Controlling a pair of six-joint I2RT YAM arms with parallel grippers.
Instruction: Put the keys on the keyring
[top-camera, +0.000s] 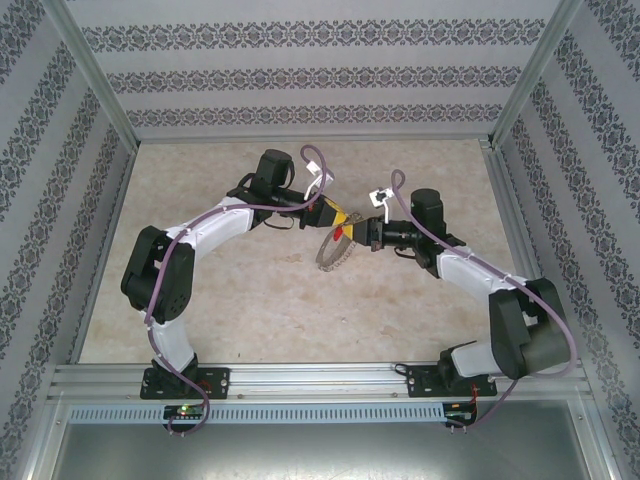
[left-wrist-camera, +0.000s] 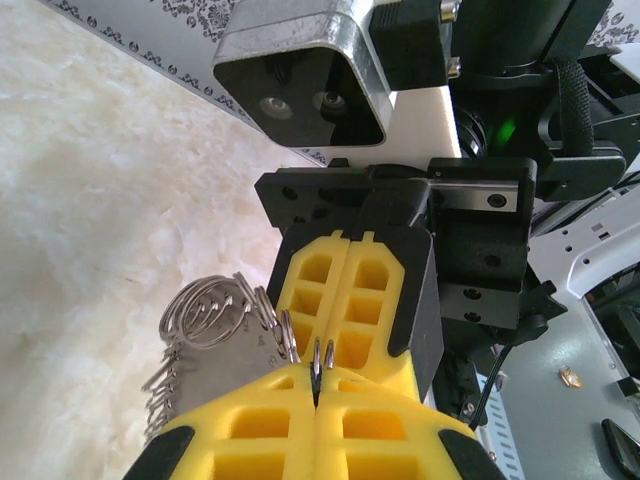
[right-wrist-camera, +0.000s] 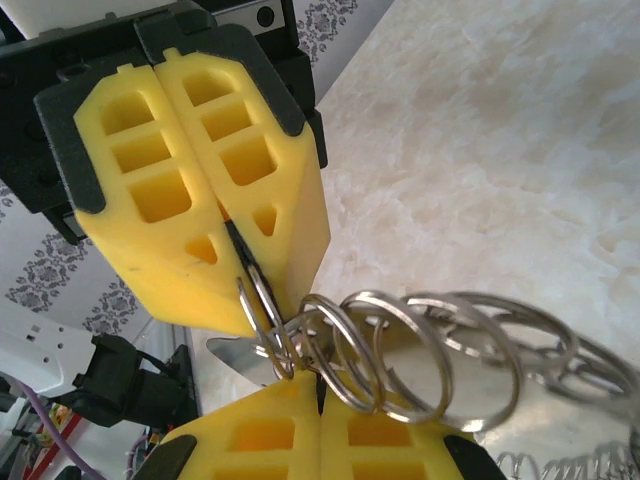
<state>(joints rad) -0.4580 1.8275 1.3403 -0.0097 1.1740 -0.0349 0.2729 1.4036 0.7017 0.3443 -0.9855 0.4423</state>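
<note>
The left gripper (left-wrist-camera: 315, 390) and right gripper (right-wrist-camera: 320, 415) are meeting tip to tip around the middle of the worktop (top-camera: 250, 320). The left one is pinching thin wires of the keyring (top-camera: 332, 255) between pressed-together fingers. The right one is pressing its fingers together among the silvery loops (right-wrist-camera: 400, 350), and whether it is gripping one I cannot tell. The red-headed key (top-camera: 341, 233) is showing just beside the tips, at the hoop's upper end.

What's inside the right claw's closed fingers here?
Thin wire loops of the keyring enter the seam of the shut right claw. Its yellow fingers cover how deep they go and anything else pinched in there.
</note>
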